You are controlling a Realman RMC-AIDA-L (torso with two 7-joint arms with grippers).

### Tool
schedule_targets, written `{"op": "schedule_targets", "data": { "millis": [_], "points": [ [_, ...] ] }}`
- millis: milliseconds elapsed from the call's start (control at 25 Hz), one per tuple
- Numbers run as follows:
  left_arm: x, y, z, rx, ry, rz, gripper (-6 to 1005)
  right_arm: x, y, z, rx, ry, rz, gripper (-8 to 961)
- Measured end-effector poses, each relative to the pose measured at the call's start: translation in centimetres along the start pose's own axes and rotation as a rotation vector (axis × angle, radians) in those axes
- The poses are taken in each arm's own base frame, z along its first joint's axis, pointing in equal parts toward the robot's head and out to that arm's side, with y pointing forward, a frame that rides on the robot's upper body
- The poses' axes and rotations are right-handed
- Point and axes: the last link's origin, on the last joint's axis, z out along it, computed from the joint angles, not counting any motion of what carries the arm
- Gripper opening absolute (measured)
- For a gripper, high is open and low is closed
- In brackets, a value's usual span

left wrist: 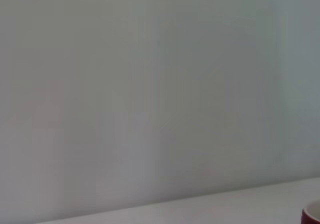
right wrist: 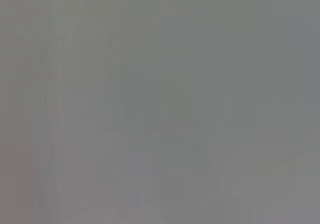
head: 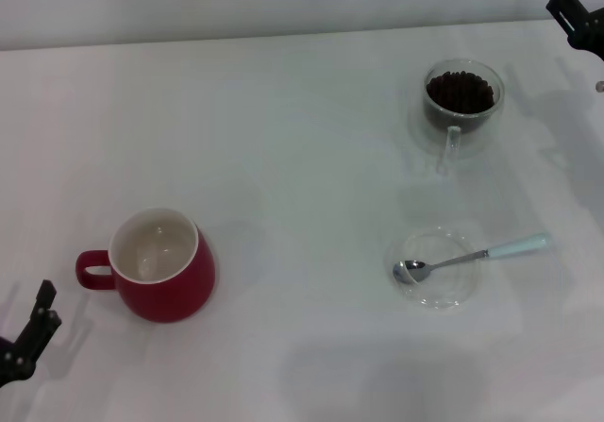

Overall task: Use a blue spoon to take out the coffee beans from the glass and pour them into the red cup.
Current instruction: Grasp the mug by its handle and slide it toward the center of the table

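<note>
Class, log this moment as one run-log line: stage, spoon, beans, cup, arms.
stage: just starting | blue spoon: on saucer | coffee beans: in glass | red cup: empty | left arm: moving toward red cup, right arm: at table edge

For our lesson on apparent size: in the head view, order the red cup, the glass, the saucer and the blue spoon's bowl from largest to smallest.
1. red cup, though nearest the camera
2. glass and saucer: look alike, not ranked
3. blue spoon bowl

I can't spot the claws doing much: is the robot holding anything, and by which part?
Nothing is held. The left gripper and right gripper are at the table's edges; the silver, pale-blue-handled teaspoon lies untouched on a clear glass saucer.
</note>
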Motion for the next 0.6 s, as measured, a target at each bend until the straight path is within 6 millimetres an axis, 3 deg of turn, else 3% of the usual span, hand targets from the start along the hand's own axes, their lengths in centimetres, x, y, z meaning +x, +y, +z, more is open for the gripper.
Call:
{"op": "schedule_targets", "data": {
  "millis": [600],
  "points": [
    [-0.8, 0.7, 2.3, -0.079, -0.065, 0.02, 888, -0.2, -0.4, 0.0, 0.005, -0.007, -0.011, 875]
  ]
}}
